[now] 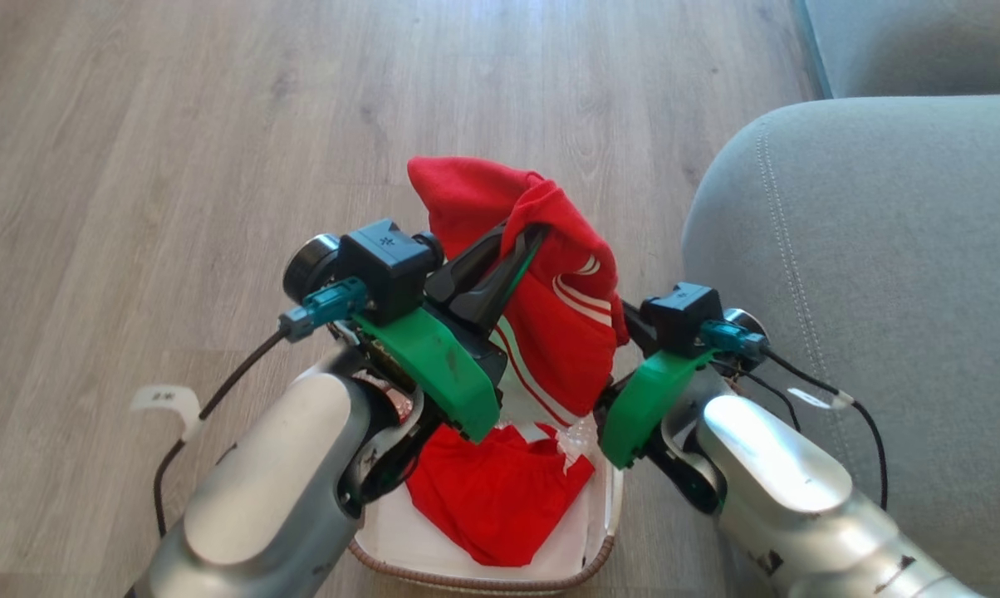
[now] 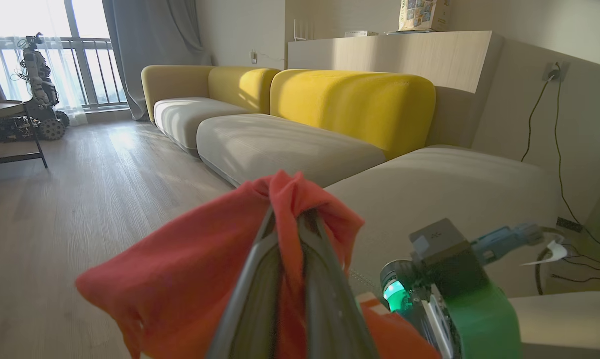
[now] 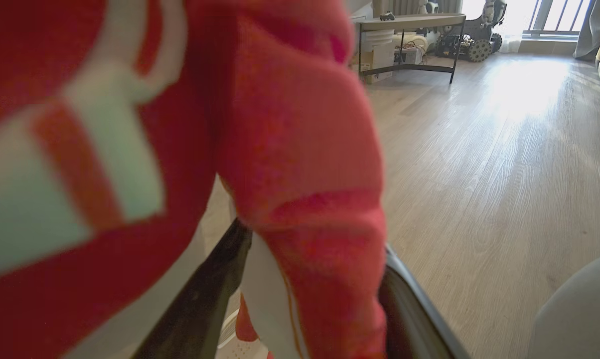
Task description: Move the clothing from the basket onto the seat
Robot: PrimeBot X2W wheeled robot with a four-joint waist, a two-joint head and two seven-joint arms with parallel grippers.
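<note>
Above the basket (image 1: pixel 604 544), clothing (image 1: pixel 571 320) between left fingers (image 1: pixel 477 278)

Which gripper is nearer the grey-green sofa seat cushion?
Right. The right gripper, open, is beside the seat cushion's rounded edge; the left gripper, shut on the lifted red garment, is farther off, above the basket.

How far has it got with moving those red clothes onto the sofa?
No clothing lies on the seat's visible part yet. The left gripper is shut on one red garment, held above the basket; the open right gripper straddles its hanging fabric. Another red piece waits inside.
</note>
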